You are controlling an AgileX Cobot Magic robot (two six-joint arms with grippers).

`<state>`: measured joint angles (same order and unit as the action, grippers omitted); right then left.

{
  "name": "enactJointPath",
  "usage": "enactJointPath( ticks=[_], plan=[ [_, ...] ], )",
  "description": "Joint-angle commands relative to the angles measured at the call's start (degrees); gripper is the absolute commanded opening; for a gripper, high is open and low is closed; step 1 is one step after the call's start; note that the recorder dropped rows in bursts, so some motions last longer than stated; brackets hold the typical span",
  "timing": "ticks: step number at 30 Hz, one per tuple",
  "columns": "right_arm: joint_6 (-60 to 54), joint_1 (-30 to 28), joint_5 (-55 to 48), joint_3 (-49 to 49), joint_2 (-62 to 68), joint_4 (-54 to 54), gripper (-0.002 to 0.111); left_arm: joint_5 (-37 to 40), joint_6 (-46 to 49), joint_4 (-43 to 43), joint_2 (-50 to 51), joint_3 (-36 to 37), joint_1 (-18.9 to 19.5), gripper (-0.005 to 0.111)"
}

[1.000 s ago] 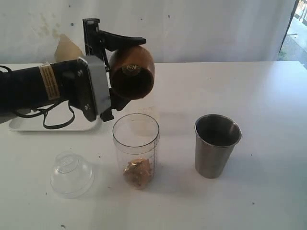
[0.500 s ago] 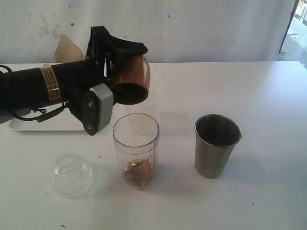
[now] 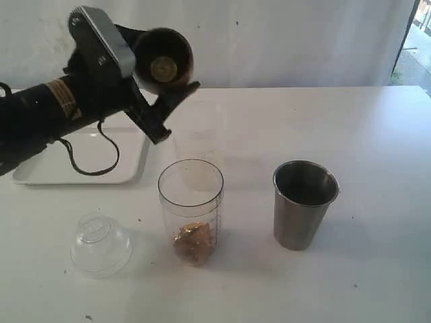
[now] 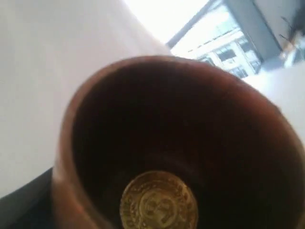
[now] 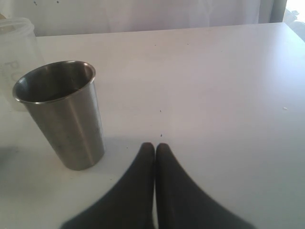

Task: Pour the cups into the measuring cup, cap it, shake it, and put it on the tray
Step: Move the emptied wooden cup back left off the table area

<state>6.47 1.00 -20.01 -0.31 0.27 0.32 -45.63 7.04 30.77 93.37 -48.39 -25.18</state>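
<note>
Exterior view: my left gripper clamps the wooden cup, raised up and left of the measuring cup, which holds brown bits. My right gripper is closed and empty near the steel tumbler. Left to do, I judge: pouring that tumbler, capping, shaking, and the tray.

I read this as a plain test room, lab-like. White tabletop, stained white wall close behind it, daylight from an opening at the right edge. The left wrist view catches a multi-storey building outside.
</note>
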Motion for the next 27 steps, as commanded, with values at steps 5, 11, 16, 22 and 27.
enactJointPath(
  ticks=[5, 11, 16, 22, 27],
  plan=[
    [-0.21, -0.4, -0.02, 0.31, -0.27, 0.12, 0.0, 10.44, 10.2, -56.46, -0.7, -0.21, 1.89, 0.0],
    [-0.21, -0.4, -0.02, 0.31, -0.27, 0.12, 0.0, 20.72, 17.06, -69.35, -0.7, 0.67, 14.53, 0.0],
    [-0.21, -0.4, -0.02, 0.31, -0.27, 0.12, 0.0, 10.39, 14.41, -69.59, -0.7, 10.78, 21.38, 0.0],
    [-0.21, -0.4, -0.02, 0.31, -0.27, 0.12, 0.0, 11.26, 8.05, -63.17, 2.58, 15.74, 30.27, 0.0],
    [-0.21, -0.4, -0.02, 0.31, -0.27, 0.12, 0.0, 10.54, -3.1, -45.28, 6.84, 17.79, 34.22, 0.0]
  ],
)
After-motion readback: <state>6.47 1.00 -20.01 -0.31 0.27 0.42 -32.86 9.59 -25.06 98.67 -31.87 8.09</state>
